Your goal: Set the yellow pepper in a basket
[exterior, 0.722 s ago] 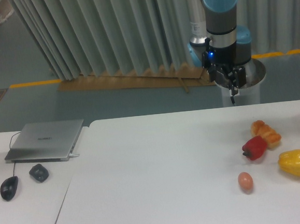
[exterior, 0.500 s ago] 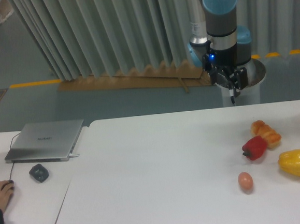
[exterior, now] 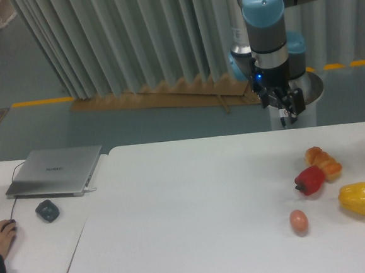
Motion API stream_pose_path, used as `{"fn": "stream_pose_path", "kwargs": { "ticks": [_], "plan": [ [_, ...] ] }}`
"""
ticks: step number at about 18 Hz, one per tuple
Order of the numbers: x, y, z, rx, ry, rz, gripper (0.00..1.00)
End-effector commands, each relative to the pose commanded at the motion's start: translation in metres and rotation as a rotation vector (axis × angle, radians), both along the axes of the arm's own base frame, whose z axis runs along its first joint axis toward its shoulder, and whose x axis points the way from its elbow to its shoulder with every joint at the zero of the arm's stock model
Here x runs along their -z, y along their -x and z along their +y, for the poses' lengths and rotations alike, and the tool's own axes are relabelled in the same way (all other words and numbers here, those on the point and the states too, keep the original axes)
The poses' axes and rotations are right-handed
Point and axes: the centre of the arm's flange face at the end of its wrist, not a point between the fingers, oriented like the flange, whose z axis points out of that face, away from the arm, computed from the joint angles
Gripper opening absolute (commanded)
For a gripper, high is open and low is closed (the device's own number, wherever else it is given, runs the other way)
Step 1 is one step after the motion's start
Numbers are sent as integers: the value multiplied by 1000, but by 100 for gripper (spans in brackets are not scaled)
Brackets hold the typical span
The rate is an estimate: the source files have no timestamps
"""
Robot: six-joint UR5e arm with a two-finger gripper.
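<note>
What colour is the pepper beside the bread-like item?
Red pepper, seen in the fixed camera view.

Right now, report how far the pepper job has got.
Nothing looks done: the yellow pepper lies on the table near the right edge, beside the red pepper and egg. In hand: the gripper hangs empty, high above the table's far edge. Left: reaching, grasping and carrying. No basket is clearly in view.

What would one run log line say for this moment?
gripper: raised behind table, empty, state unclear | glossy yellow bell pepper: on white table, untouched, right of egg | basket: unseen
</note>
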Motion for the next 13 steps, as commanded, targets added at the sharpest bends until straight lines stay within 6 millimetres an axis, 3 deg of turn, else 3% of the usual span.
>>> {"fn": "stream_pose_path", "kwargs": {
  "ticks": [2, 6, 10, 13],
  "plan": [
    [22, -7, -5, 2, 35, -33, 100],
    [10, -10, -2, 17, 11, -7, 100],
    [23, -17, -7, 75, 61, -5, 100],
    [16, -15, -2, 64, 23, -8, 100]
  ]
}}
